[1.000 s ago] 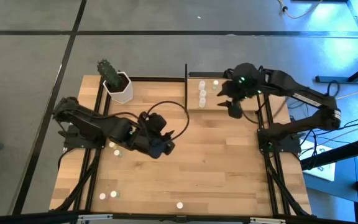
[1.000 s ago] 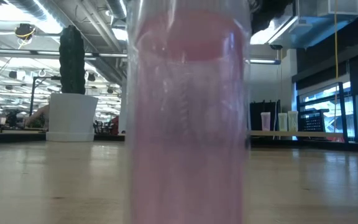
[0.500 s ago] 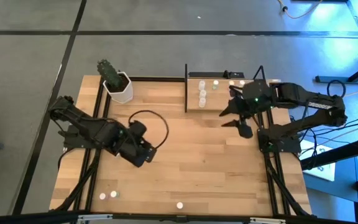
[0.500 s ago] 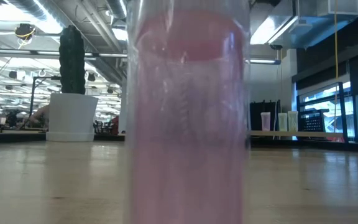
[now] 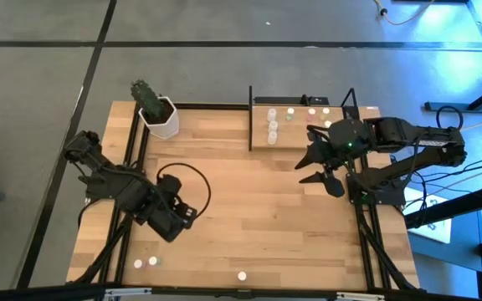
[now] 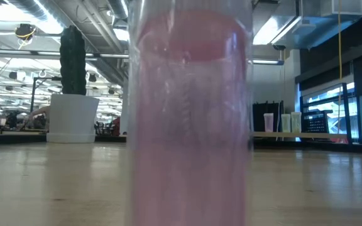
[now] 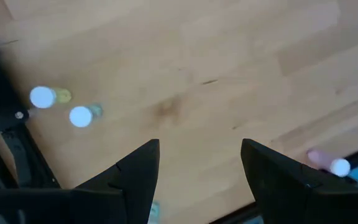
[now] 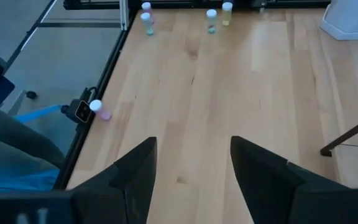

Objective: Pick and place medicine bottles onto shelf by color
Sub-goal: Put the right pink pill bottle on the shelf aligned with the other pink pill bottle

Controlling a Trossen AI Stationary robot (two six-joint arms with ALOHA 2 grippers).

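- The left gripper (image 5: 174,224), open and empty, has pulled back toward the table's left edge.
- The right gripper (image 5: 323,171), open and empty, has left the shelf (image 5: 301,136).
- The shelf holds several bottles (image 5: 272,125); three more bottles (image 5: 145,262) stand near the front edge.

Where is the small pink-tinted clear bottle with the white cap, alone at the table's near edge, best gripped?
Grip the pink-tinted bottle by its round body just under the cap, coming straight down from above. It stands upright and alone, with bare light-wood tabletop on both sides along the edge, leaving room to close on it.
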